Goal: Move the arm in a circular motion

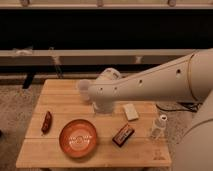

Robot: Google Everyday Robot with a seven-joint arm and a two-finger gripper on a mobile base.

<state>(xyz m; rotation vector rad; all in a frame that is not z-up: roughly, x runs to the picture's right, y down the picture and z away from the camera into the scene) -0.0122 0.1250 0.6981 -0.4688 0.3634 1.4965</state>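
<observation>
The arm (150, 82) is large, smooth and cream-white, with small dark screw holes. It reaches in from the right edge and stretches left over the back half of a wooden table (55, 95). Its rounded end joint hangs over the table's middle. The gripper (103, 110) points down below that joint, well above the table top, just behind an orange bowl (78, 137). Nothing shows in the gripper.
On the table lie a dark red-brown packet (46, 121) at the left, a dark snack bar (123, 134) right of the bowl, a pale block (131, 111) and a small white bottle (159, 126) near the right edge. A dark wall with rails stands behind.
</observation>
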